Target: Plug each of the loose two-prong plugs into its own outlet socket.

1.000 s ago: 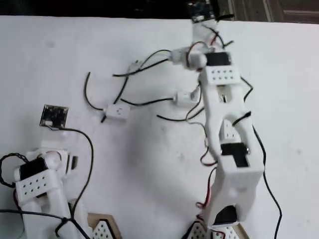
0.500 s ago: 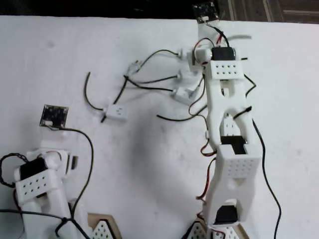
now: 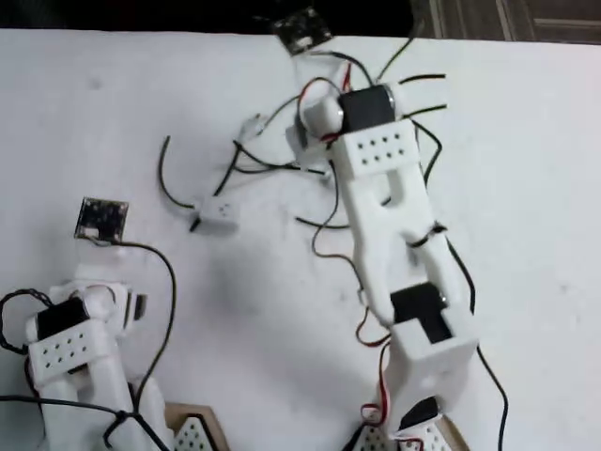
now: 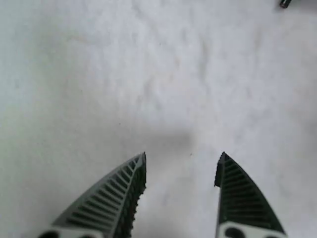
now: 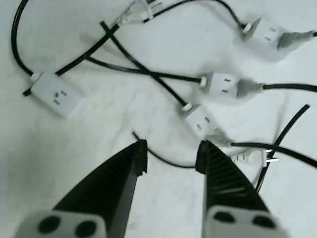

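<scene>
**White tabletop, tangled cords, two empty grippers**

White table holds a tangle of black cables joining small white sockets and plugs. At the tangle's edge on the left arm's side lies the lone socket, its two slots facing up and unfilled. Everything else is placed from it.

The right gripper hangs over the table near the lone socket, on the right arm's side of it. Its jaws stand partly apart and hold nothing. Beyond its tips, farther still from the lone socket, lies a cluster of sockets, three of them. Plugs sit in all of them. A loose plug, prongs bare, rests just beside that cluster. A second loose plug lies near the lone socket, farther from the arms' bases.

The left gripper hovers over bare table, well apart from the lone socket, with its jaws wide and empty.
</scene>
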### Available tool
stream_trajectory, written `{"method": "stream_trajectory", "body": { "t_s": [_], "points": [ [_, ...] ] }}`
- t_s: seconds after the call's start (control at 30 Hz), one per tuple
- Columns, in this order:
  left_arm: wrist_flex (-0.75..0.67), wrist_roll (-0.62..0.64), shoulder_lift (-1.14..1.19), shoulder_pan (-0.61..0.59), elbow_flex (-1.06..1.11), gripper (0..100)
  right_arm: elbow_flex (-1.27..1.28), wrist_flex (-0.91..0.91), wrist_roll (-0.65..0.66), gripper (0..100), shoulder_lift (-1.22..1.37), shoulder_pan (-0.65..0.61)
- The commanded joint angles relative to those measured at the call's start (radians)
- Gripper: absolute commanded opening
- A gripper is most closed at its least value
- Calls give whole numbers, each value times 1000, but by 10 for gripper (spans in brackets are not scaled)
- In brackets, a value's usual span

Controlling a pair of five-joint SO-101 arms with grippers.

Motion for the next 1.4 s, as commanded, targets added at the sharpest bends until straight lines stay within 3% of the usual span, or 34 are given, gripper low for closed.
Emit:
{"method": "stream_trajectory", "body": {
  "t_s": [0.0, 0.3, 0.47, 0.7, 0.87, 1.0, 1.23, 1.37],
  "points": [
    [-17, -6, -18, 1, -5, 238, -6, 61, 9, 152, -96, -19],
    [-17, -14, -19, -4, -64, 234, 468, 58, 11, 152, -443, -56],
    [-11, -23, -16, 2, -178, 183, 750, 58, 11, 152, -674, -58],
    [106, -117, -10, 81, -358, 184, 1108, 33, 11, 150, -885, -53],
    [207, -229, -8, 176, -473, 181, 1329, -120, 11, 9, -1035, -13],
    [222, -351, 1, 257, -522, 181, 1445, -171, 11, 15, -1136, 12],
    [269, -451, 375, 364, -763, 190, 1533, -282, 11, 19, -1171, 67],
    [387, -543, 682, 409, -1028, 274, 1579, -360, 11, 19, -1171, 113]
  ]
}}
